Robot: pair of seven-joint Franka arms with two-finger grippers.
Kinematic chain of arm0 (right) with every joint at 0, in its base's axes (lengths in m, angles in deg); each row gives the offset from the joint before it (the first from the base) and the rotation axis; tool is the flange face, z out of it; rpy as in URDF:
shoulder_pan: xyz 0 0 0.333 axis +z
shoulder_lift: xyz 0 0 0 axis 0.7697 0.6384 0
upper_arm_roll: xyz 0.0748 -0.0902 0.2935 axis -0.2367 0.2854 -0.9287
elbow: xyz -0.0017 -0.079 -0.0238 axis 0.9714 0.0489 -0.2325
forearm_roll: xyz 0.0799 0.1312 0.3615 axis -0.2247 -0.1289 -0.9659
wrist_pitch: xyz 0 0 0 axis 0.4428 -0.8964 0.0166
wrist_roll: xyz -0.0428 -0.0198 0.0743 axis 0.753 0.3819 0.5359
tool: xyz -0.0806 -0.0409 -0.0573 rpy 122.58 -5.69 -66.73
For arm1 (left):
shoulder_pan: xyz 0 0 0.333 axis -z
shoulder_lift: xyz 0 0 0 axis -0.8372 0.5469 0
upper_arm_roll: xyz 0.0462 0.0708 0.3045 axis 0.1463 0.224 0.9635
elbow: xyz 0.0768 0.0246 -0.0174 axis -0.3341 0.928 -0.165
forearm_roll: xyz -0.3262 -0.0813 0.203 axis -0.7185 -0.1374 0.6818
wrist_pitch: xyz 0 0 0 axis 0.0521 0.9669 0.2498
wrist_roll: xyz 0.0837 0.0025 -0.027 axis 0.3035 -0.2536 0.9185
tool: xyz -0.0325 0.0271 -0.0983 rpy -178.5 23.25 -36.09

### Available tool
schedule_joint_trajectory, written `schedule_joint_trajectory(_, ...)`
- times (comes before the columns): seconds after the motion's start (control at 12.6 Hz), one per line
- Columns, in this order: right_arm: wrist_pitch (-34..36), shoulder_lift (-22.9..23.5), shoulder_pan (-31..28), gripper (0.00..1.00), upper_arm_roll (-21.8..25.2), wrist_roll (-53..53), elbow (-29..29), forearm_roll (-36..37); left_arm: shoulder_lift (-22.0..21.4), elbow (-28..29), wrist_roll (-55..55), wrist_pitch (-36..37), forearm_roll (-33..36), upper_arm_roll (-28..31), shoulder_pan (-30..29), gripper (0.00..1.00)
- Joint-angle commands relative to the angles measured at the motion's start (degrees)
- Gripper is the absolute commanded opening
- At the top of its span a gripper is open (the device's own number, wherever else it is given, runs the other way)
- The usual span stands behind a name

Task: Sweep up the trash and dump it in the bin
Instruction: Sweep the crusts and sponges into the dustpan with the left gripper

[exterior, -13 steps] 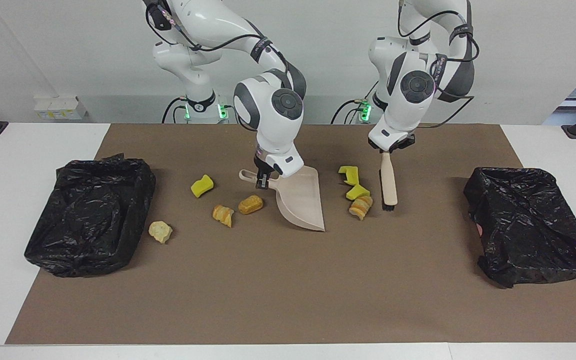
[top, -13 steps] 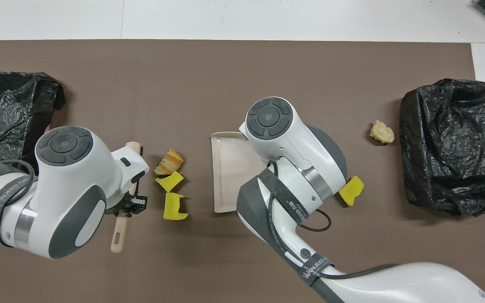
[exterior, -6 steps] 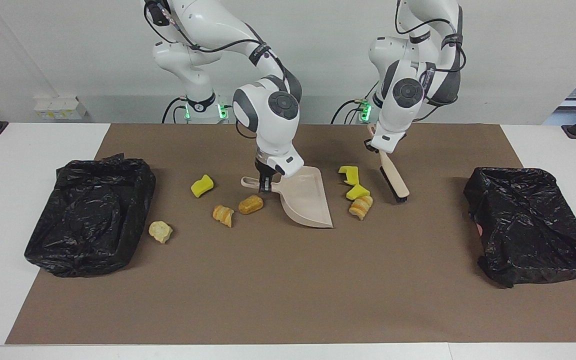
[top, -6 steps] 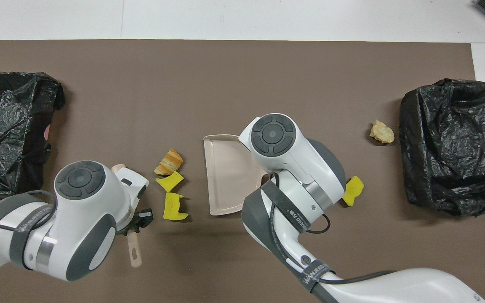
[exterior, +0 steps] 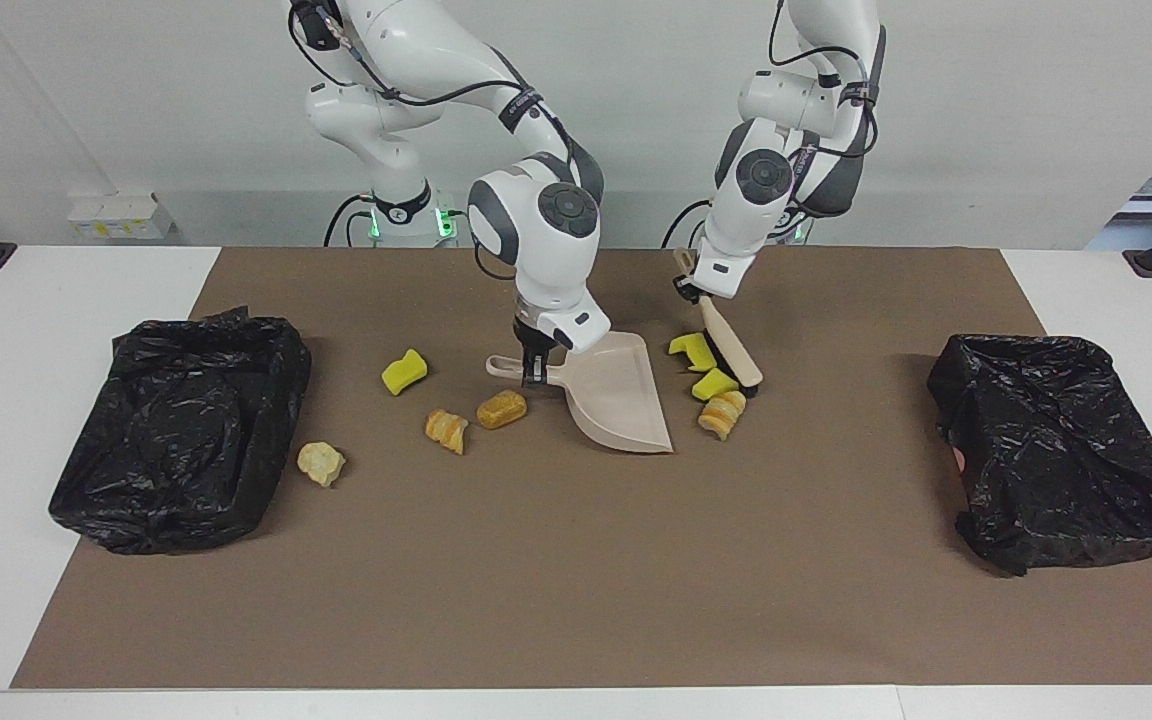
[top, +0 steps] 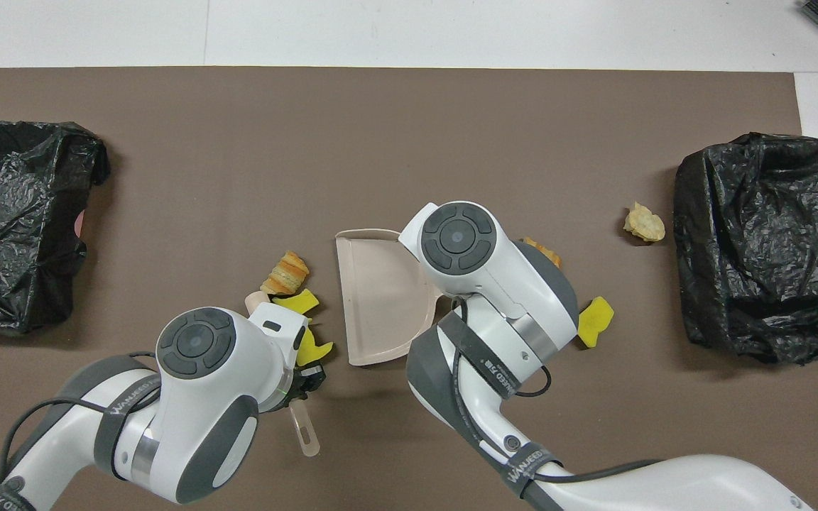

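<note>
Facing view: the left gripper grips the brush, its bristles touching yellow scraps; the right gripper clamps the dustpan beside them.

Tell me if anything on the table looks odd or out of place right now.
Nothing looks damaged. The trash is split: three scraps lie by the brush, four others sit on the handle side of the dustpan, away from its open edge. A pink patch shows at the rim of the black bag at the left arm's end.
</note>
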Motion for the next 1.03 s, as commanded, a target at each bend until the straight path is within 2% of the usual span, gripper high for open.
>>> schedule_joint_trajectory(0.0, -2.9, -0.3, -0.1, 0.00, -0.6, -3.0, 1.6, -0.3, 4.5, -3.5, 0.1, -4.2, -2.0, 0.7, 3.6, 0.00)
schedule_joint_trajectory(0.24, -4.1, 0.4, 0.2, 0.00, -0.6, -4.8, 1.6, -0.2, 8.3, -9.2, -5.3, -6.0, -3.5, -0.8, 3.8, 0.00)
schedule_joint_trajectory(0.47, -4.1, 0.5, 0.2, 0.00, -0.6, -4.9, 1.6, -0.3, 7.9, -10.6, -10.0, -5.2, -3.7, -3.0, 3.6, 0.00)
schedule_joint_trajectory(0.63, -3.8, 0.5, 0.1, 0.00, -0.6, -4.8, 1.5, -0.3, 7.4, -12.4, -12.8, -1.7, -3.9, -3.1, 3.0, 0.00)
schedule_joint_trajectory(0.79, -3.5, 0.5, 0.1, 0.00, -0.6, -4.9, 1.5, -0.3, 7.9, -16.8, -14.9, 4.5, -4.5, -2.4, 2.7, 0.00)
schedule_joint_trajectory(0.95, -3.1, 0.5, 0.0, 0.00, -0.5, -4.9, 1.4, -0.3, 7.7, -17.7, -17.3, 8.0, -4.1, -2.4, -2.2, 0.00)
